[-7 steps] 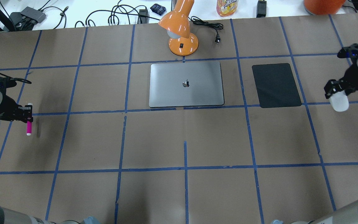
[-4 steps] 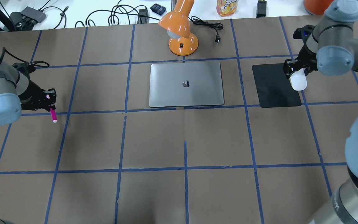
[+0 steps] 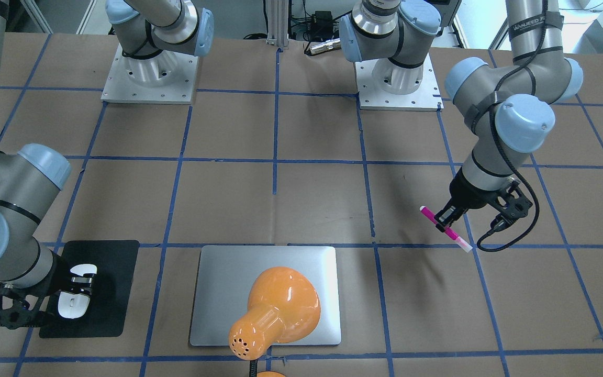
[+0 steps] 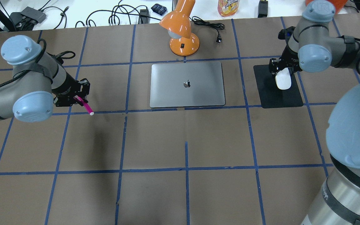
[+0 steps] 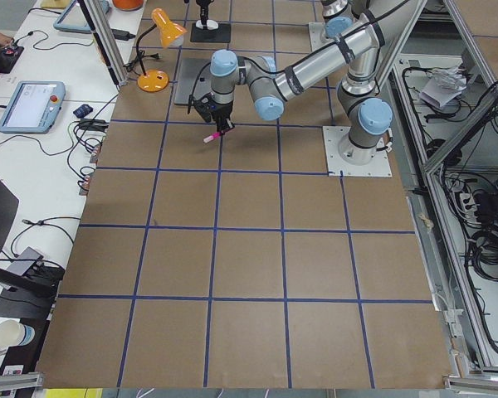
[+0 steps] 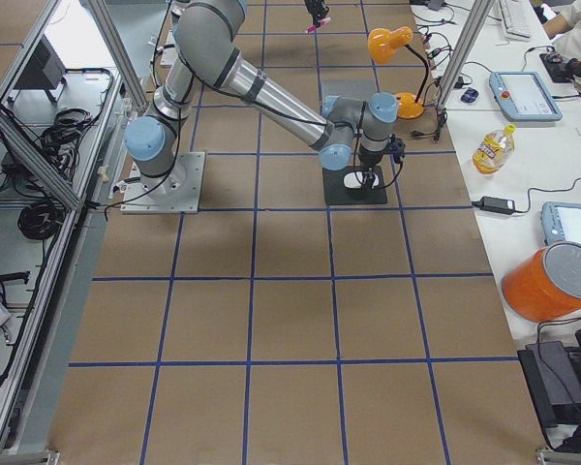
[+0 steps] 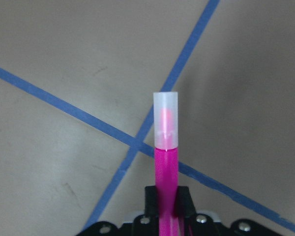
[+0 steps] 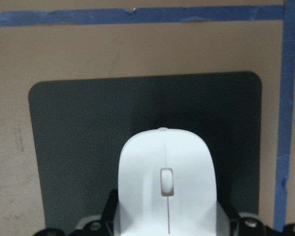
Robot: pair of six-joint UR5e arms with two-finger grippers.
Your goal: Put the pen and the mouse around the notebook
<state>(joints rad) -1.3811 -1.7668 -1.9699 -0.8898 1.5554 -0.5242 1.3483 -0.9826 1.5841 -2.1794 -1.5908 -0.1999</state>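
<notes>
The silver notebook lies flat at mid-table, below the lamp; it shows too as the notebook. My left gripper is shut on the magenta pen, held above the table to the notebook's left, its pale cap pointing away from the notebook. The left wrist view shows the pen sticking out from the jaws over crossing tape lines. My right gripper is shut on the white mouse, held over the black mat right of the notebook. The mouse shows in the right wrist view.
An orange desk lamp stands just behind the notebook, its cord trailing right. Cables, a drink bottle and an orange tub sit on the white bench beyond the table's far edge. Blue tape grids the brown table.
My left gripper has carried the pen right, toward the notebook, tilting it. My right gripper has brought the mouse in from the right edge to above the black mat.
</notes>
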